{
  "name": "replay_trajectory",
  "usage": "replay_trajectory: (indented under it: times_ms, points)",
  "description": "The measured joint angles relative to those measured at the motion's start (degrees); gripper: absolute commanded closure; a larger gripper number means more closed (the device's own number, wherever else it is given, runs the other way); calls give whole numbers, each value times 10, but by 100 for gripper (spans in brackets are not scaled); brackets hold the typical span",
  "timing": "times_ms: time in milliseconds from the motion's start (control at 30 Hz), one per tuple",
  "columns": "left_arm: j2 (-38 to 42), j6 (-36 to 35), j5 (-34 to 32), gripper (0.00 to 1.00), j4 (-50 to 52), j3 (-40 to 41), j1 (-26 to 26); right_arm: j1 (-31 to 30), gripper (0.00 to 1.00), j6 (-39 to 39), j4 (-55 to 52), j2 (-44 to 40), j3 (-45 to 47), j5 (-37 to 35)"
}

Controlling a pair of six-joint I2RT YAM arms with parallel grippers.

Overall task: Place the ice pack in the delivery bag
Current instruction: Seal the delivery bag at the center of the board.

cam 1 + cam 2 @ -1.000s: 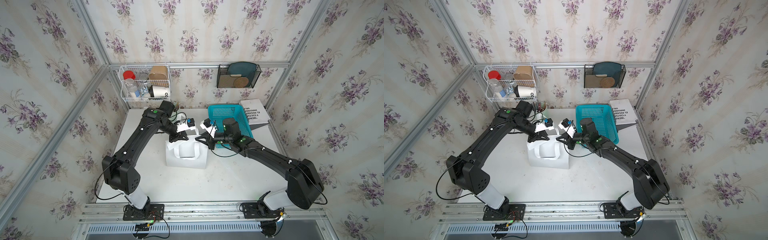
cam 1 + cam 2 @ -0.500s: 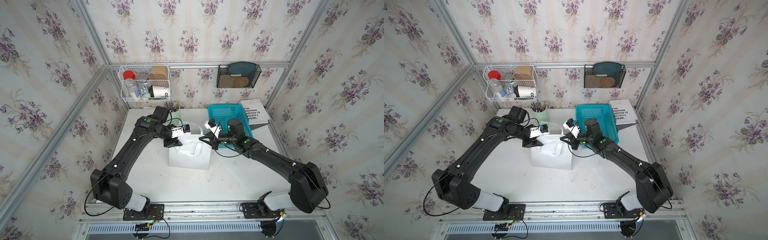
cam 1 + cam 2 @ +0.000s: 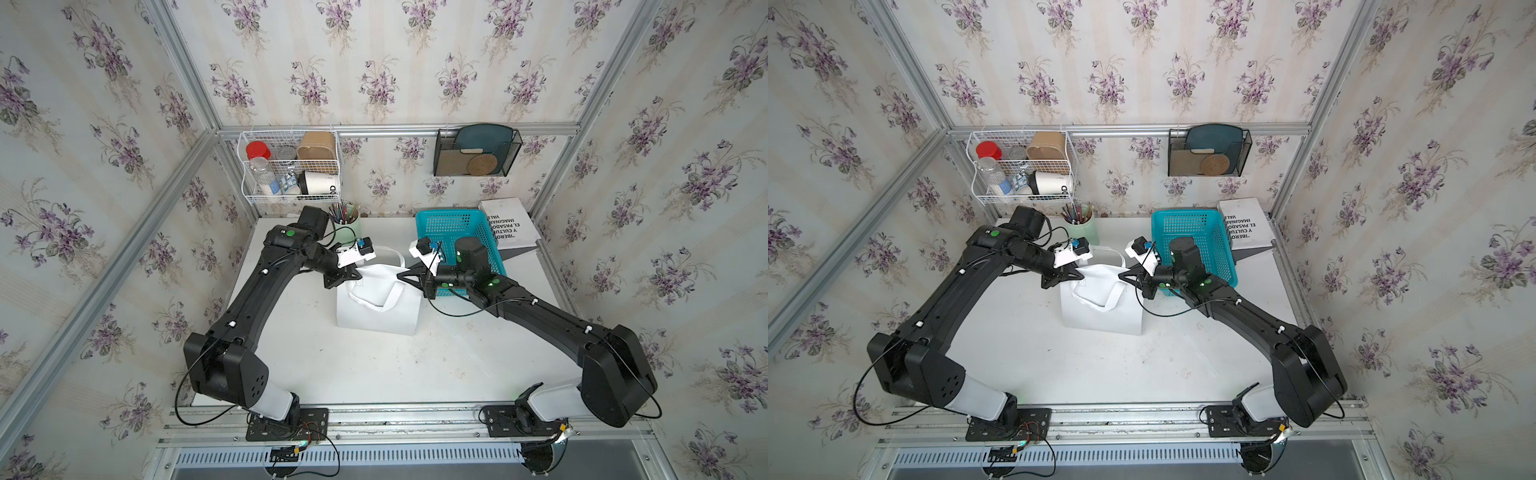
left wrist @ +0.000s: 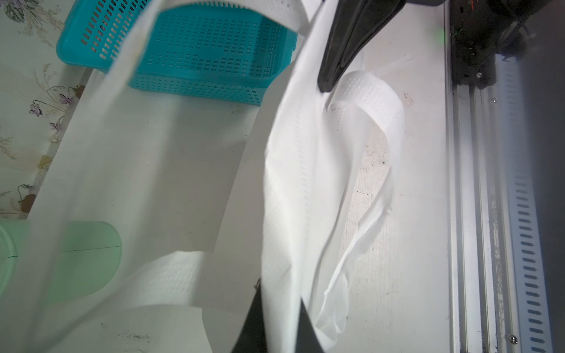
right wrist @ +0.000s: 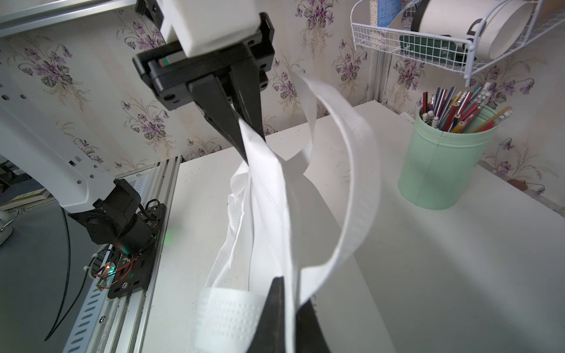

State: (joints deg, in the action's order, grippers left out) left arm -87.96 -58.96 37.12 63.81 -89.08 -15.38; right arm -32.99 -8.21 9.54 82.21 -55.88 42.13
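Note:
The white delivery bag (image 3: 376, 313) (image 3: 1100, 318) stands in the middle of the table in both top views, its top edge pulled into a narrow line between my two grippers. My left gripper (image 3: 353, 276) (image 4: 281, 308) is shut on the left end of that edge. My right gripper (image 3: 401, 275) (image 5: 289, 305) is shut on the right end. One flat white handle (image 5: 357, 183) arches up behind the edge, and the other handle (image 3: 376, 301) hangs down the front. In the right wrist view, the left gripper's fingers (image 5: 226, 122) pinch the fabric. The ice pack is out of view.
A turquoise perforated basket (image 3: 457, 226) stands behind my right wrist, with a white book (image 3: 509, 224) leaning beside it. A green cup of pencils (image 3: 347, 232) sits behind my left wrist. A wire shelf (image 3: 291, 166) and a black holder (image 3: 476, 151) hang on the back wall.
My left gripper slid left off the bag with its jaws wider, then came back and closed on the edge. The bag's mouth, open a second ago, is now drawn flat.

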Motion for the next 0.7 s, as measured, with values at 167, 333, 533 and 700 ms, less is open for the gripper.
replay_trajectory:
  times_ms: [167, 333, 533, 700]
  points:
    - [12, 23, 47, 37, -5, 0, 4, 1, 100, 0, -4, 4, 0, -3]
    - [3, 68, 82, 41, -57, 8, -11, 2, 100, 6, -3, 6, 0, 0]
    - [-35, 92, 76, 85, -86, -14, -26, 2, 100, 7, -1, 4, 2, 1]
    - [-53, 90, 77, 100, -71, -34, -26, 1, 100, 6, 9, -5, 11, -4]
